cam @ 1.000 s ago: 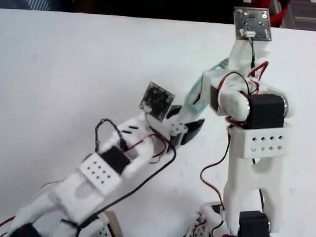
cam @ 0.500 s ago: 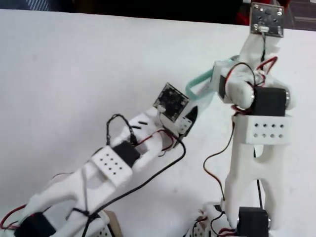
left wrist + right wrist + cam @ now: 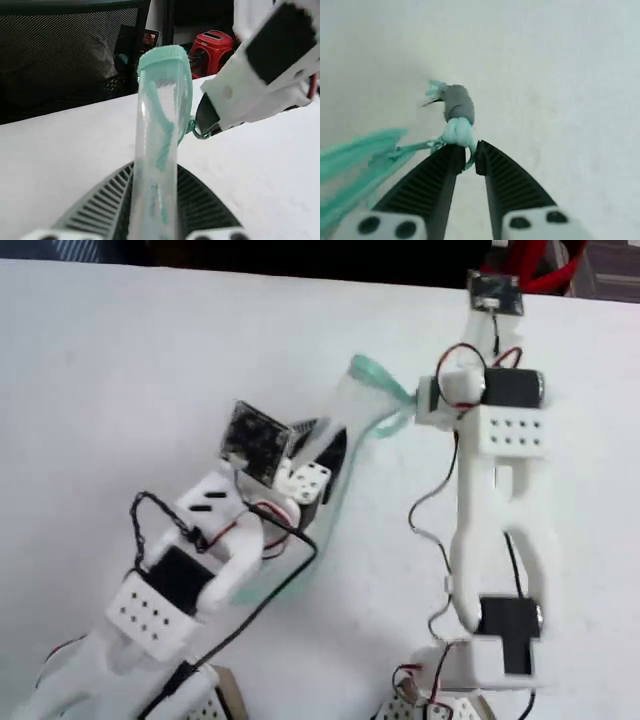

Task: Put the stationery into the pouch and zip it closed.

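The pouch (image 3: 335,430) is clear plastic with teal trim, stretched between the two arms above the white table (image 3: 120,370). My left gripper (image 3: 322,462) is shut on the pouch's body. In the left wrist view the pouch (image 3: 159,130) rises on edge from between the left gripper's (image 3: 155,172) jaws. My right gripper (image 3: 468,150) is shut on the teal zipper pull (image 3: 456,131), which ends in a grey tag. The pouch's teal edge (image 3: 355,160) runs off beside it. The right gripper (image 3: 207,117) also holds the pull at the pouch's far end. What the pouch holds is too blurred to tell.
A small brown block (image 3: 228,692) sits at the table's near edge by the left arm's base. Beyond the far edge are a black mesh chair (image 3: 60,45) and a red object (image 3: 215,45). Open white tabletop lies to the left.
The left gripper has drawn the pouch back toward the left and near side. The right arm has swung and stretched out, keeping hold of the zipper pull, so the pouch now spans farther between them.
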